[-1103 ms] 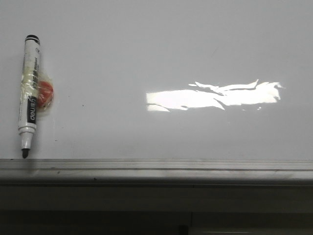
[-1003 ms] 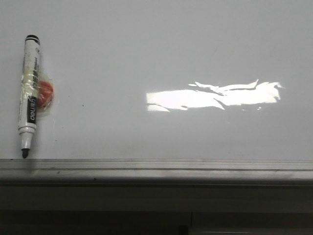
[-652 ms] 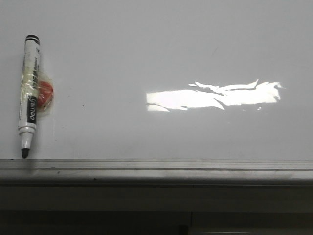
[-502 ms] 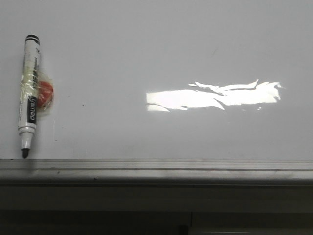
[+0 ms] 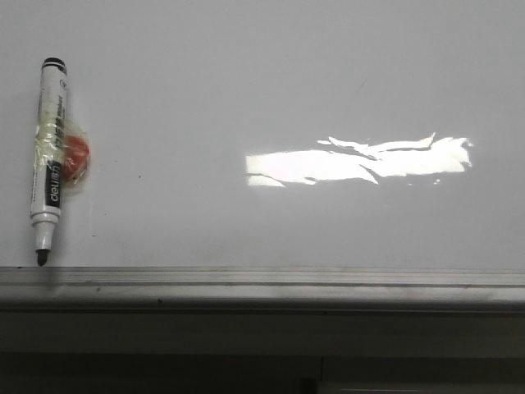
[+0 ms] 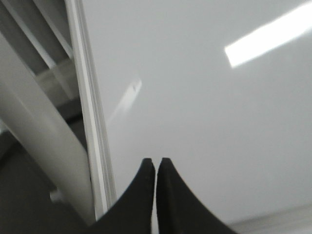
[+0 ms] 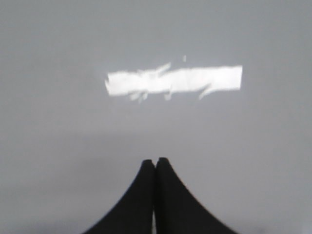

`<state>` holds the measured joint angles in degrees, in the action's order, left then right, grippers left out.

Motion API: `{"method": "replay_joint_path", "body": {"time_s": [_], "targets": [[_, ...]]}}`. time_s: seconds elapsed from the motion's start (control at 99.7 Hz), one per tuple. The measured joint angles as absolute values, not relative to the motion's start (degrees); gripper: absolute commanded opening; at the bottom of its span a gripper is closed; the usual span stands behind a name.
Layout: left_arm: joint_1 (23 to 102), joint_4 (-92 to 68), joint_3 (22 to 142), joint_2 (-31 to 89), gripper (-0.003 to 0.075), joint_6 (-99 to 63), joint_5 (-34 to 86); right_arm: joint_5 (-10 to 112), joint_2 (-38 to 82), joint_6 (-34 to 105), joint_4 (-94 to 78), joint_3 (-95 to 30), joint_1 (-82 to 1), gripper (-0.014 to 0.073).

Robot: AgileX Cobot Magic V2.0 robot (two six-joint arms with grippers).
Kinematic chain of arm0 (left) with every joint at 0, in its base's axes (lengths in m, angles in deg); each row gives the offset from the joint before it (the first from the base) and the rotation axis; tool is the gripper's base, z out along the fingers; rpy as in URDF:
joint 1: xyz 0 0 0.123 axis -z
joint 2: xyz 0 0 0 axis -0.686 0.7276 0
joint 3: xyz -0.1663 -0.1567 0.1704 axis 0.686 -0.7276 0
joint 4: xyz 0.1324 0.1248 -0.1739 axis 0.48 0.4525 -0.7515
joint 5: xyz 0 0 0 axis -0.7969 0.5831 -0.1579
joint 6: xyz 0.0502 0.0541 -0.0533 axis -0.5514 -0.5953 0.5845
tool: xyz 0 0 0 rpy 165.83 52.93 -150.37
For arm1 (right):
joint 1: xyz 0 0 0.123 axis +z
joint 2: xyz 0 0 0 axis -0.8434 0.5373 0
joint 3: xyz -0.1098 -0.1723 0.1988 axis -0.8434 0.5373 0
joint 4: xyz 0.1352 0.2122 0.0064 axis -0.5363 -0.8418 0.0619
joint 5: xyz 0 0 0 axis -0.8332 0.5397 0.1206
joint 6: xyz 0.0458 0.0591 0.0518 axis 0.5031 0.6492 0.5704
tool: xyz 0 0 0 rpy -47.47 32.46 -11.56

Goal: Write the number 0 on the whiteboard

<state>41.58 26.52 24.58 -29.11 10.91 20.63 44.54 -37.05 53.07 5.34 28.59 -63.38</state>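
Two hands show only in their own wrist views, and both are empty with fingertips pressed together: the left hand (image 6: 155, 165) hangs over the whiteboard (image 5: 271, 74) close to its grey metal edge strip (image 6: 90, 122), and the right hand (image 7: 155, 165) hangs over bare board facing the bright glare patch (image 7: 173, 80). Neither hand appears in the front view, so how far each sits from the pen cannot be read off directly. No stroke is visible anywhere on the board — the number 0 is not yet begun. Out from the hands, the one thing that matters is the marker (image 5: 47, 160), lying flat on the board at the far left of the front view, well apart from the glare. Its long axis runs almost straight toward and away from the robot, uncapped black tip (image 5: 41, 258) nearest the robot and just short of the edge strip, black end cap farthest. Yellowish tape wraps its middle and holds an orange-red lump (image 5: 75, 156) against its right side. Since it lies on the robot's left, the left arm is probably the nearer one, though that is a judgement. A grasp would need the fingers spread first and set across the barrel — likely near the taped middle, where the lump may get in the way
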Motion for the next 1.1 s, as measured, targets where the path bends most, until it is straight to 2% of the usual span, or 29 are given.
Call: {"method": "replay_joint_path", "body": {"time_s": [0.14, 0.291, 0.471, 0.592, 0.652, 0.702, 0.762, 0.863, 0.983, 1.103], "targets": [[41.6, 25.9, 24.6, -29.1, -0.002, 10.8, 11.2, 36.7, -37.0, 53.1, 5.2, 28.6, -63.4, -0.0069], [41.6, 25.9, 24.6, -29.1, -0.002, 10.8, 6.7, 30.5, -37.0, 53.4, 4.8, 28.6, -63.4, -0.0069], [41.6, 24.2, 24.6, -29.1, -0.002, 11.6, 2.5, 29.2, -37.0, 63.7, 0.5, 28.6, -63.4, -0.0069], [41.6, 18.3, 24.6, -29.1, -0.002, 21.7, -4.4, 40.6, -37.0, 66.0, -0.2, 25.2, -63.4, -0.0068], [41.6, 17.7, 24.9, -29.1, -0.002, 24.0, -4.0, 48.7, -37.0, 66.3, -0.3, 21.3, -63.4, -0.0069], [41.6, 17.5, 26.7, -29.1, -0.002, 25.1, 0.9, 54.6, -36.9, 66.3, -0.4, 17.4, -63.4, -0.0068], [41.6, 15.2, 29.9, -28.7, -0.002, 26.8, 12.2, 62.7, -35.7, 66.4, -0.7, 11.9, -63.4, -0.0069], [41.6, 0.6, 35.6, -25.0, -0.002, 31.2, 24.0, 74.3, -32.1, 66.4, -1.7, 4.8, -62.6, -0.0068], [41.6, -16.8, 38.7, -20.4, -0.002, 32.7, 27.6, 77.9, -30.7, 66.4, -2.0, 1.5, -60.7, -0.0069], [41.6, -22.7, 39.1, -18.3, -0.002, 32.9, 24.6, 77.8, -30.5, 66.4, -2.0, 1.2, -59.2, -0.0069]]}}
